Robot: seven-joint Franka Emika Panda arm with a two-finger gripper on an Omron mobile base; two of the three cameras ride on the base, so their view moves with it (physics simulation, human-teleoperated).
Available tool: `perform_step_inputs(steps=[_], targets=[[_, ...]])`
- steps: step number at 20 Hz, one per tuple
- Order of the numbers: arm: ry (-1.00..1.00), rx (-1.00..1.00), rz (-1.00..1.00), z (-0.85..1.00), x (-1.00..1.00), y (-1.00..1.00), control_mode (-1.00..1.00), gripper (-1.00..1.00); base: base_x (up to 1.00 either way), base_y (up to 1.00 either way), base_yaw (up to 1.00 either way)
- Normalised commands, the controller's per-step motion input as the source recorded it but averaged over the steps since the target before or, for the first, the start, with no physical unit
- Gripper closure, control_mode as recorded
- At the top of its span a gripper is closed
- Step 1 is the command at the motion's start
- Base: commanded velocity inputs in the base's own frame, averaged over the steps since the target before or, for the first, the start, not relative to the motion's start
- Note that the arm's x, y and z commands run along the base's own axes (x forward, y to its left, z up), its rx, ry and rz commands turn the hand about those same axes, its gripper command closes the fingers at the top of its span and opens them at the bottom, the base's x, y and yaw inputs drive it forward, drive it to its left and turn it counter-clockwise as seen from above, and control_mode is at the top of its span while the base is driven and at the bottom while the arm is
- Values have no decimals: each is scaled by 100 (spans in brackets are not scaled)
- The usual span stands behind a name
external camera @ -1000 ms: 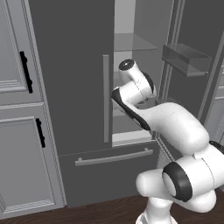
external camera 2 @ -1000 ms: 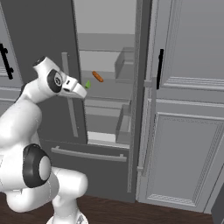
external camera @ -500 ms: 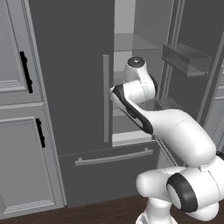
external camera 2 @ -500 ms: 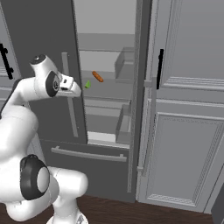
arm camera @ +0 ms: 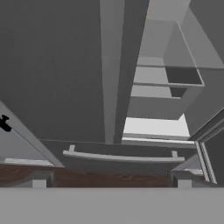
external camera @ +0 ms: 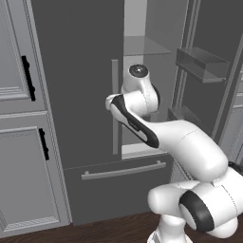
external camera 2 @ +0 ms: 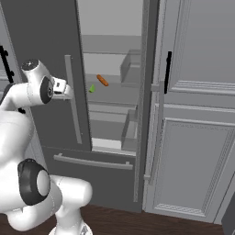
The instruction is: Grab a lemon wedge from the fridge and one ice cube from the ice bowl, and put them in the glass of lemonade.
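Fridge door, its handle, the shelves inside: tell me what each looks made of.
Fridge door: dark grey, matte, probably painted metal; no shine.
Handle: light grey bar, likely brushed metal.
Shelves: pale, thin, see-through at the edges, so apparently glass or clear plastic.
All rendered, so uncertain.

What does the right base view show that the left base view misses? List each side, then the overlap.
Right base view: the lemon wedge and an orange carrot-like thing, lying apart on a fridge shelf. Both: the clear door bins on the open right door, the fridge with its left door shut, the bottom drawer and the white arm.
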Motion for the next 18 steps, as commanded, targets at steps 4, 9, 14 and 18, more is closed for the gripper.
perform_step_inputs(steps=[4,9,14,18], targets=[[-11,0,0,2,27,17,-100,-100,0,0,0],[-2,0,0,-2,68,0,-100,-100,0,0,0],[6,0,0,-19,99,0,-100,-100,0,0,0],[0,-2,0,-40,60,0,-100,-100,0,0,0]])
